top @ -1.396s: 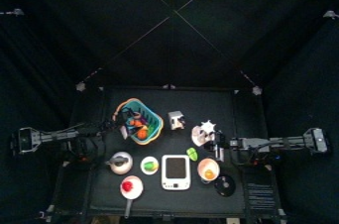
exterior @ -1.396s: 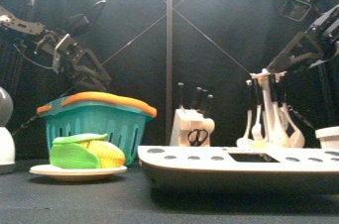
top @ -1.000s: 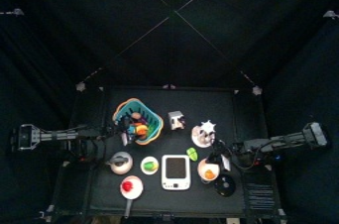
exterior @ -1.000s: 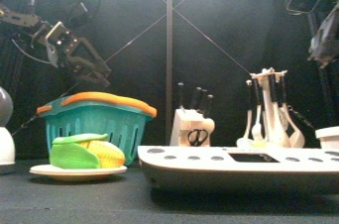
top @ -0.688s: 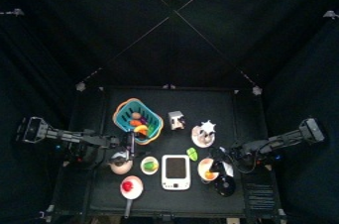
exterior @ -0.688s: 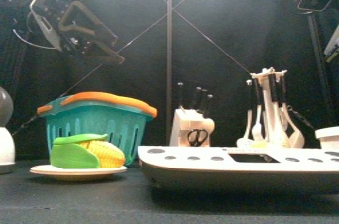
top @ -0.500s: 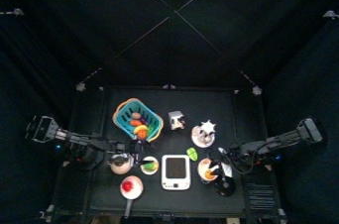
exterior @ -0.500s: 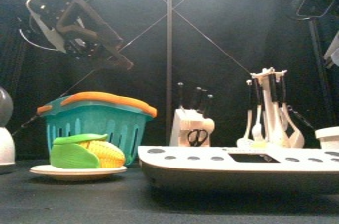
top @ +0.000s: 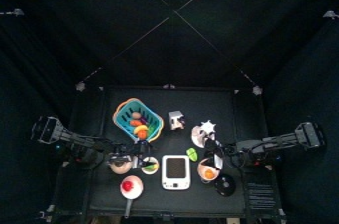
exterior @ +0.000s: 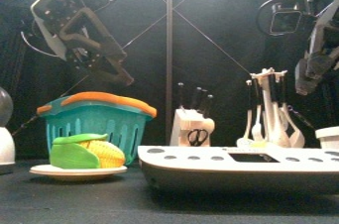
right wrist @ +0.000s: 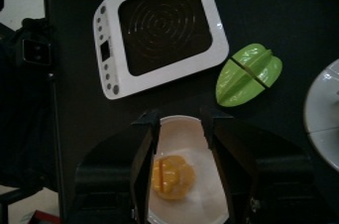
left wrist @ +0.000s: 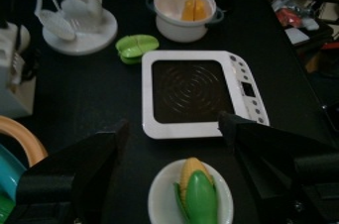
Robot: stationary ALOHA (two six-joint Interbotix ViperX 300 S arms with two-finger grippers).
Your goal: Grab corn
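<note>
The corn [left wrist: 193, 190], yellow with a green husk, lies on a small white plate [left wrist: 162, 196]. The front view shows the corn [exterior: 86, 152] at the near left of the table. My left gripper [left wrist: 176, 125] hangs above it, open, with nothing between its fingers. From overhead, the left gripper [top: 142, 153] sits over the corn plate. My right gripper [right wrist: 181, 121] is open above a white pot [right wrist: 176, 168] holding something orange, and touches nothing. Seen from above, the right gripper [top: 215, 159] is at the table's right.
A white induction cooktop [left wrist: 199, 89] lies beside the corn plate. A teal basket [exterior: 95, 119] stands behind the corn. There is also a knife block [exterior: 193, 126], a utensil holder [exterior: 269, 119], a green lime-shaped piece [right wrist: 249, 72] and a frying pan with a red thing [top: 129, 185].
My left arm has swung from over the teal basket to above the corn plate. My right arm has shifted over the white pot.
</note>
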